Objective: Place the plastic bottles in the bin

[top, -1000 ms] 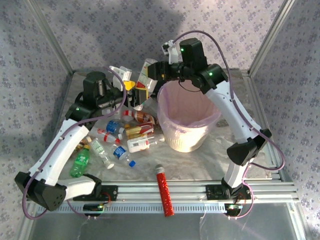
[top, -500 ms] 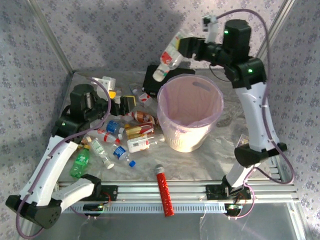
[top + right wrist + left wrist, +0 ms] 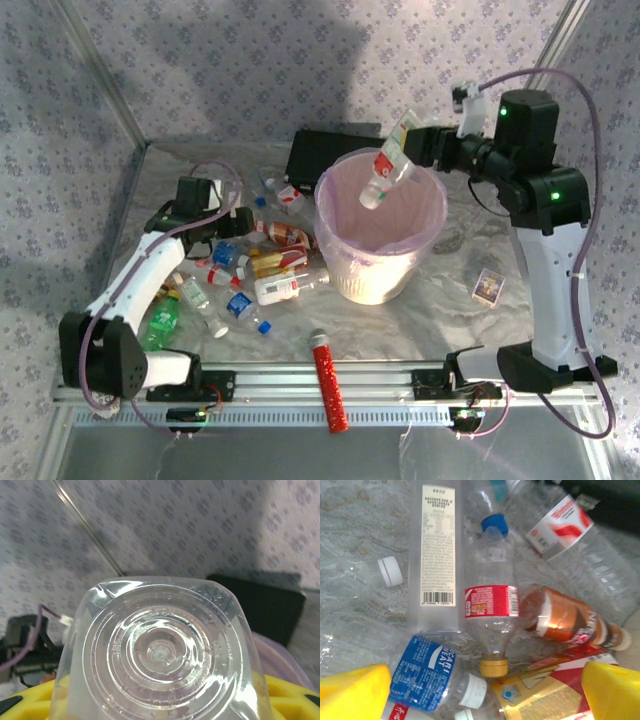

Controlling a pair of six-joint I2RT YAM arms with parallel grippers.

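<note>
I have the right gripper (image 3: 414, 140) clamped on the base of a light, crushable, probably slick bottle (image 3: 385, 170) tilted over the bin (image 3: 335, 215), left gripper (image 3: 237, 222) spread wide above the loose bottles (image 3: 265, 265), mid-body grabs safest.

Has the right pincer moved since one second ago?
Yes. The right pincer, shut on a bottle, went rightward, from beside the left rim of the bin to above its opening.
</note>
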